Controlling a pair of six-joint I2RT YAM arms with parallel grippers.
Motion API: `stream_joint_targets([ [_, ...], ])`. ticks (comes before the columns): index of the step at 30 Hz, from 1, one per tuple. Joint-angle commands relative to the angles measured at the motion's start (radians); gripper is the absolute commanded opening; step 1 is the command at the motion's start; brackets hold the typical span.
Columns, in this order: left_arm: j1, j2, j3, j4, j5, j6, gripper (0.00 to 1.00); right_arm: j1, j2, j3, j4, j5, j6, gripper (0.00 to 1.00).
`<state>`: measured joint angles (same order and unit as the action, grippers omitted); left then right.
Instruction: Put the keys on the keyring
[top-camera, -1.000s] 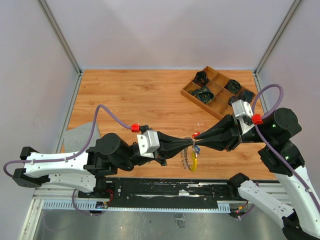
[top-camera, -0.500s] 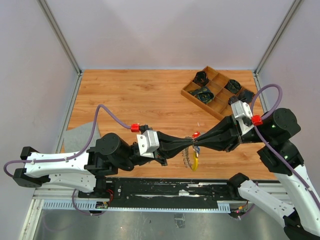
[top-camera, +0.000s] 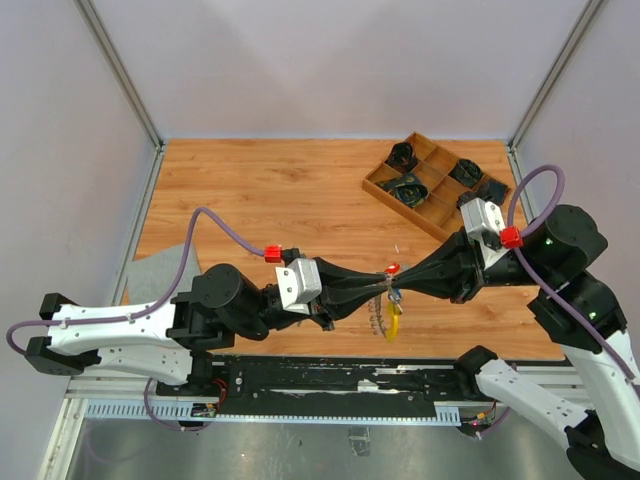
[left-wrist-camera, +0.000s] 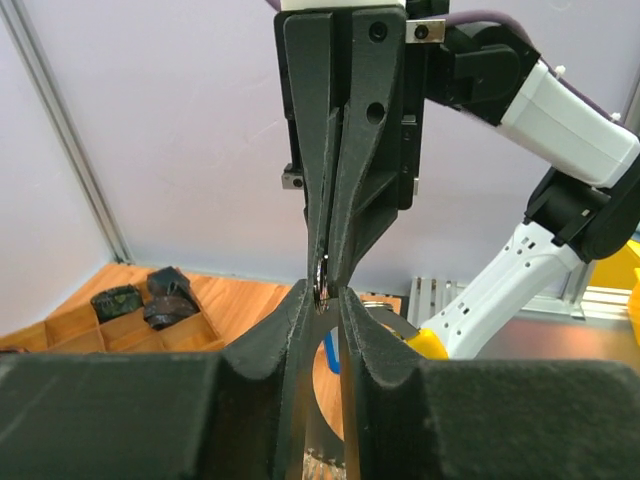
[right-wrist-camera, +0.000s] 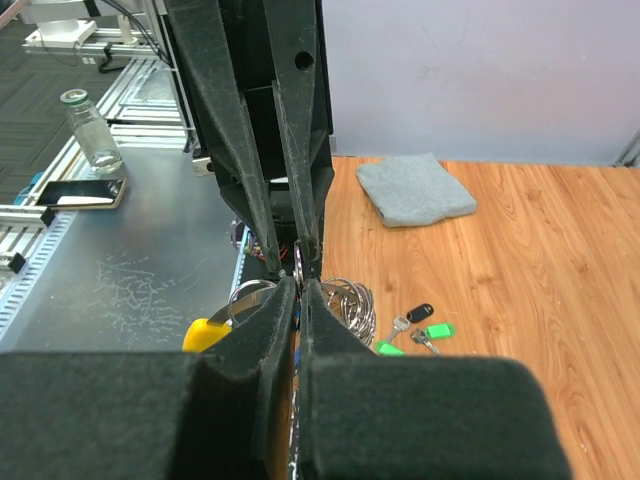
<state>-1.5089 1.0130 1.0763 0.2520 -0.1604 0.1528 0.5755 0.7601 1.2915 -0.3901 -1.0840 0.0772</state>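
right pincer (left-wrist-camera: 326, 275) from above, pinching keyring (left-wrist-camera: 320, 284) | left pincer (left-wrist-camera: 325, 302) fingers slightly apart | yellow piece (left-wrist-camera: 430, 343) lower right

A large silvery keyring (right-wrist-camera: 345, 298) of coiled wire, with a curved yellow piece (right-wrist-camera: 205, 333), hangs on edge, pinched at its top in the fingertips of the right hand (right-wrist-camera: 297, 285). A red key tag (top-camera: 391, 268) lies on the worktop, well below those fingertips. Below the right hand, on its far side, small loose keys (right-wrist-camera: 420, 325) lie flat and close together on the worktop (right-wrist-camera: 520, 260), showing two green tags and one black head.
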Motion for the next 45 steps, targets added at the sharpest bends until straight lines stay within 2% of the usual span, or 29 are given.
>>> stream_joint_targets([
  [1, 0.002, -0.005, 0.066, -0.086, -0.009, 0.003, 0.25, 0.026, 0.031, 0.125, -0.300, 0.115, -0.197, 0.01],
  [6, 0.001, -0.033, 0.063, -0.144, -0.060, -0.003, 0.34, 0.031, 0.101, 0.242, -0.551, 0.231, -0.299, 0.01],
  [11, 0.011, -0.049, 0.054, -0.195, -0.151, -0.028, 0.33, 0.093, 0.184, 0.359, -0.764, 0.400, -0.374, 0.01],
  [14, 0.076, -0.065, 0.026, -0.210, -0.098, -0.076, 0.31, 0.199, 0.245, 0.424, -0.849, 0.557, -0.372, 0.01],
  [19, 0.135, -0.112, -0.036, -0.186, -0.046, -0.116, 0.30, 0.516, 0.382, 0.510, -1.002, 0.939, -0.321, 0.01],
  [22, 0.136, -0.141, -0.066, -0.189, -0.037, -0.117, 0.31, 0.595, 0.459, 0.558, -1.081, 1.063, -0.312, 0.01],
  [29, 0.136, -0.194, -0.125, -0.182, 0.070, -0.114, 0.31, 0.603, 0.506, 0.633, -1.094, 1.054, -0.338, 0.01],
  [36, 0.136, -0.129, -0.103, -0.209, 0.147, -0.095, 0.39, 0.627, 0.544, 0.679, -1.074, 0.992, -0.369, 0.01],
  [45, 0.136, -0.062, -0.059, -0.236, 0.181, -0.068, 0.40, 0.679, 0.541, 0.683, -1.023, 0.964, -0.377, 0.01],
])
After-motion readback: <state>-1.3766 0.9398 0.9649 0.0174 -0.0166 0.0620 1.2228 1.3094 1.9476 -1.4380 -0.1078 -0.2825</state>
